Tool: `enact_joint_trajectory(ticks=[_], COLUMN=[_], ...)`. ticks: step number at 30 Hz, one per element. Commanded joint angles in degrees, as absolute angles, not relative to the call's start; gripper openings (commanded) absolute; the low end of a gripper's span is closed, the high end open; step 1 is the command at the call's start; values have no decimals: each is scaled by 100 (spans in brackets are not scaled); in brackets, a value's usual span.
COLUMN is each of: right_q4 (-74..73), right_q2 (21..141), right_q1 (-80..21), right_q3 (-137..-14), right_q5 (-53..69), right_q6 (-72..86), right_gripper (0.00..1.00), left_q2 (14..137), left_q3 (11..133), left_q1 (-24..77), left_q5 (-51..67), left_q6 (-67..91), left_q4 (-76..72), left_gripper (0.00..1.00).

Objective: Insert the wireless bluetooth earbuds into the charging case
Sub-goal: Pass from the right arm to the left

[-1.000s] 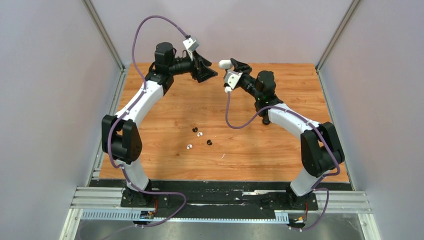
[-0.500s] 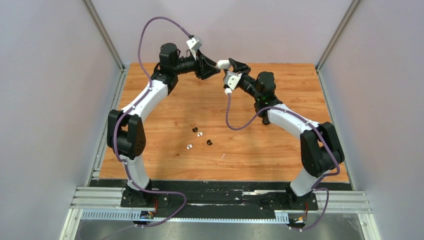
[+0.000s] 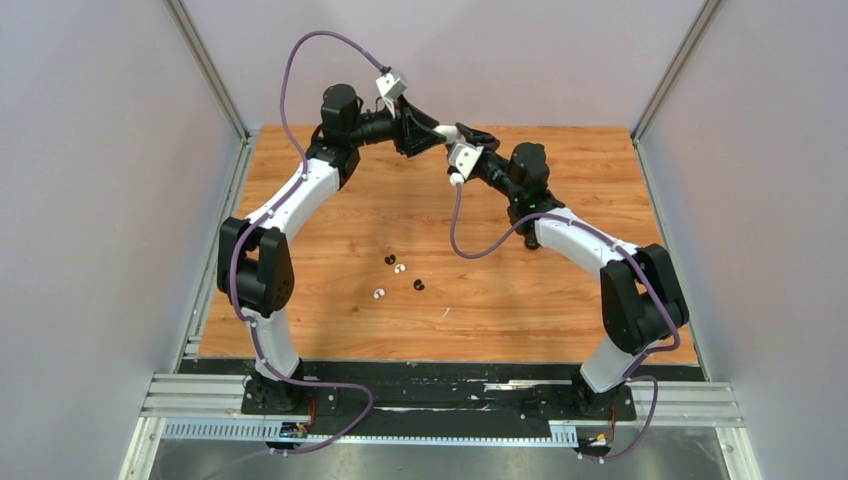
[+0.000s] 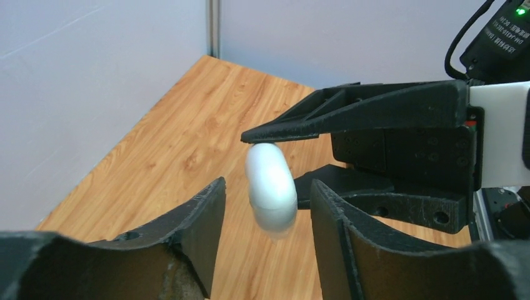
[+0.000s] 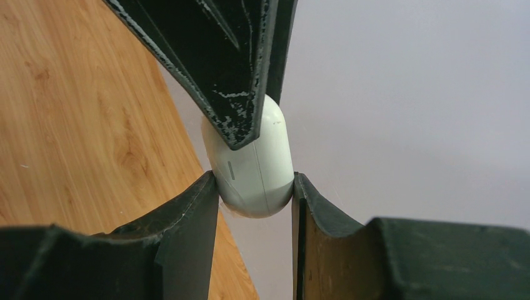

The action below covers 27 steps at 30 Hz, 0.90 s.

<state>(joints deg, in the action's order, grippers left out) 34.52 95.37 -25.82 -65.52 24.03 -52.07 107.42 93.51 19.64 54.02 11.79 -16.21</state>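
My right gripper (image 3: pixel 466 134) is shut on a white pill-shaped charging case (image 3: pixel 449 130), held closed and high above the table's back edge. The right wrist view shows the case (image 5: pixel 253 162) pinched between that gripper's (image 5: pixel 253 181) two fingers. My left gripper (image 3: pixel 430 134) is open. Its fingers straddle the case's free end (image 4: pixel 270 186) with a gap on each side, the gripper (image 4: pixel 265 187) not touching it. Four tiny earbuds lie on the table's middle: two black (image 3: pixel 389 260) (image 3: pixel 419 286) and two white (image 3: pixel 399 268) (image 3: pixel 379 294), far from both grippers.
The wooden table (image 3: pixel 560 300) is walled by grey panels at the left, right and back. A tiny white fleck (image 3: pixel 446 312) lies near the earbuds. The two grippers' fingers interleave closely around the case at the back centre.
My left arm has swung right toward the right gripper. Its open fingers have gone from apart from the case to straddling it. The right gripper has stayed put with the case.
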Motion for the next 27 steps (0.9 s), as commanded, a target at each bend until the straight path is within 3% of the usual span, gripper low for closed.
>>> enact_joint_trajectory(ticks=[1,4,10,17,23,27], right_q4=[3443,3535,3753,3805,3752,3677], right_q2=[9360,9359,9330,9343,9378,9415], right_q1=[-2613,-2610,-2623,-2632,-2635,-2634], right_q3=[-6741,-6742,-6746,-6730,-6774,-6816], right_q5=[2467,2338,2021,2012,2053,2095], right_q6=[-4957,-4878,-4576,-4581,-4605,-4623], right_gripper=[4,5,5,4,5,5], left_q2=[10804,10869,10906,11075,11197,11229], left_q3=[9702,9768,9719,9840,9907,9909], left_q1=[2010,2013,2013,2005,2004,2004], left_q5=[5545,5553,5400,5462,5605,5700], left_q6=[1311,1385,1532,1642,1779,1795], left_q4=[-2013,-1953,-1926,-1870,-2068,-2149], left_gripper=[58,55,67,66,50,33])
